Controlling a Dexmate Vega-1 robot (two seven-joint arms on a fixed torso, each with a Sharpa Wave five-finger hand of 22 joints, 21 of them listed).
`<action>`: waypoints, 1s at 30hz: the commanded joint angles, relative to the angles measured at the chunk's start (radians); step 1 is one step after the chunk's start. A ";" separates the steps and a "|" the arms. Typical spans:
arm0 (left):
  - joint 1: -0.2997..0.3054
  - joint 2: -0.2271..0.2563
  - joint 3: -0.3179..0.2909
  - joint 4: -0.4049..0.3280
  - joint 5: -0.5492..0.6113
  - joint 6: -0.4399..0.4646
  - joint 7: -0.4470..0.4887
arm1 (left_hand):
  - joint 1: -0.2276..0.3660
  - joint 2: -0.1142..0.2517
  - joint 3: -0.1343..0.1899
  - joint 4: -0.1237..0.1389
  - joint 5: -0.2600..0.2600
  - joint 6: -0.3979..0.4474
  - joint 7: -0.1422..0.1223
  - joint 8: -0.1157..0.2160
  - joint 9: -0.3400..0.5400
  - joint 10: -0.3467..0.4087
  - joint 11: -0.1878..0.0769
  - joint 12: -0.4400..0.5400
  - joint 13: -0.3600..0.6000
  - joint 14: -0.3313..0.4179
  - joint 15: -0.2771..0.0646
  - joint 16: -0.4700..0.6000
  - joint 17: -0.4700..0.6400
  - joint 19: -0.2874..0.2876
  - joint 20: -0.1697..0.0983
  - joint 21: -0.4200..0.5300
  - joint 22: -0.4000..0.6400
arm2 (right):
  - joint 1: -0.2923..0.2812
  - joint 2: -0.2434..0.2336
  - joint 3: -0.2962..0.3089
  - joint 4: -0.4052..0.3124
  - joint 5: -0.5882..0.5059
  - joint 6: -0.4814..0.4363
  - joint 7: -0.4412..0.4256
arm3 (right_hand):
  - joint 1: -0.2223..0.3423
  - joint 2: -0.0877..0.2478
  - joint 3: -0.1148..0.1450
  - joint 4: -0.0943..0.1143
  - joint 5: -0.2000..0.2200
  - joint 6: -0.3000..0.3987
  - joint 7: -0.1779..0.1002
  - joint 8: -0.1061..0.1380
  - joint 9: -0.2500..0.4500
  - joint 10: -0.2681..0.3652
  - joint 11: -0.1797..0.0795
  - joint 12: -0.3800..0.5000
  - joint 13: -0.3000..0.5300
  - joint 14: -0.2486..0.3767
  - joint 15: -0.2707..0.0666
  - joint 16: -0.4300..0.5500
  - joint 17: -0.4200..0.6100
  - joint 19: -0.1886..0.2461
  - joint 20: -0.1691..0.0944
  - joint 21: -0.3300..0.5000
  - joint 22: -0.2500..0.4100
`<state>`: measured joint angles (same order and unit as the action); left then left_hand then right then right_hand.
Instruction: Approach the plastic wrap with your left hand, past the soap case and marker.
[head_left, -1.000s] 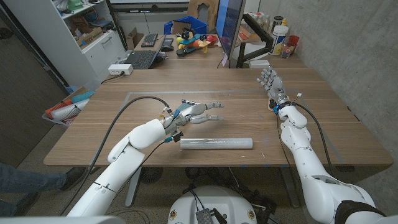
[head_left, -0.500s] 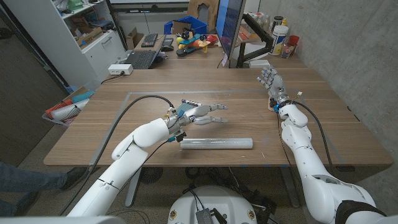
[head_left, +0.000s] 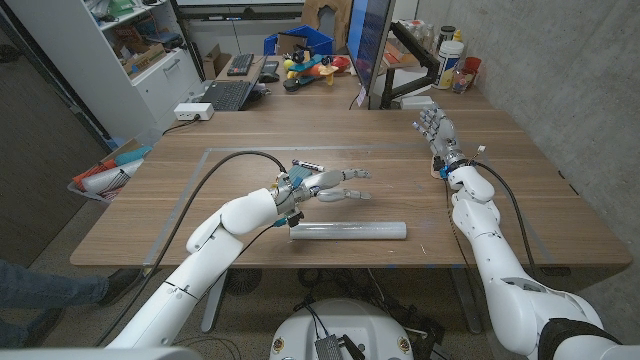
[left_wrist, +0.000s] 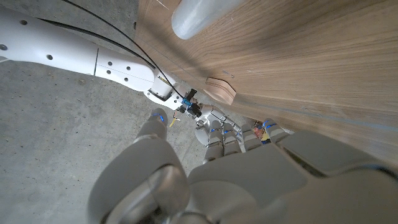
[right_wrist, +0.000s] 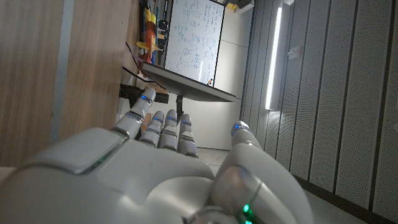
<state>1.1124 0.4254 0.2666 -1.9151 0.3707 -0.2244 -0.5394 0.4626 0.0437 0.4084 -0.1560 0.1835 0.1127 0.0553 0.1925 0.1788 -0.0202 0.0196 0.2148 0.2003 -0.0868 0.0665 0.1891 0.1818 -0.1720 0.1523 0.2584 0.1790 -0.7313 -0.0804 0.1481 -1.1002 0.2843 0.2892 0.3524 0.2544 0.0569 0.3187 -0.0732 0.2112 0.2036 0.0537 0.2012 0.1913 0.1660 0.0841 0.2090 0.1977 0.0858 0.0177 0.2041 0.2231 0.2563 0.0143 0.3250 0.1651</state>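
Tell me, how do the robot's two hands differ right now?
The left hand is out over the middle of the table, just beyond the plastic wrap roll; the right hand sits far off by the table's right edge. The left hand's fingers reach sideways across the table, while the right hand's point away toward the back. Both are white, spread and holding nothing.

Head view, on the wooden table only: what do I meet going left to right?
left hand with fingers spread above the table → plastic wrap roll lying nearer the front edge, reaching further right → right hand at the far right side.
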 joint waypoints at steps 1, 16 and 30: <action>-0.026 0.007 0.025 0.023 0.017 -0.021 -0.019 | 0.015 0.001 0.004 -0.002 0.000 0.008 -0.001 0.004 0.005 -0.005 -0.009 0.004 0.001 -0.001 -0.003 0.001 -0.001 -0.016 0.005 -0.002 0.003 | 0.003 0.002 -0.002 0.009 -0.004 0.004 -0.001 | -0.003 -0.010 0.002 -0.005 0.004 0.007 -0.006 -0.004 -0.001 0.008 0.003 -0.001 0.002 0.007 0.001 0.006 -0.001 0.011 -0.001 -0.007 0.004; -0.070 0.018 0.058 0.050 0.028 -0.030 -0.069 | 0.021 0.001 0.005 -0.002 -0.001 0.013 -0.005 0.005 0.005 -0.003 -0.009 0.005 0.001 0.000 -0.004 0.001 -0.001 -0.009 0.003 -0.005 0.004 | 0.027 0.005 -0.004 0.046 -0.011 0.020 0.004 | -0.005 -0.009 0.001 -0.006 0.004 0.007 -0.006 -0.004 -0.001 0.006 0.000 -0.002 0.002 0.006 0.000 0.006 -0.002 0.014 -0.001 -0.014 0.004; -0.112 0.021 0.086 0.078 0.031 -0.046 -0.108 | 0.027 0.000 0.005 -0.001 -0.001 0.036 -0.006 0.011 0.005 0.009 -0.013 0.009 0.001 0.008 -0.008 0.004 -0.001 -0.004 0.003 -0.008 0.004 | 0.027 0.010 -0.001 0.051 -0.014 0.022 0.000 | -0.006 -0.008 0.001 -0.007 0.004 0.007 -0.006 -0.004 -0.001 0.008 0.001 -0.003 0.002 0.006 0.000 0.006 -0.002 0.015 -0.001 -0.019 0.004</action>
<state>1.0318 0.4420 0.3307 -1.8569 0.3965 -0.2576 -0.6130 0.4798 0.0450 0.4083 -0.1559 0.1835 0.1378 0.0517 0.1964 0.1788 -0.0092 0.0087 0.2186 0.2003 -0.0811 0.0608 0.1891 0.1818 -0.1720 0.1521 0.2512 0.1790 -0.7052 -0.0741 0.1455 -1.0533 0.2735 0.3104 0.3548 0.2492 0.0516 0.3160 -0.0758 0.2113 0.2036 0.0537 0.2012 0.1913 0.1679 0.0860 0.2090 0.1976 0.0858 0.0177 0.2041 0.2184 0.2654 0.0124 0.3095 0.1652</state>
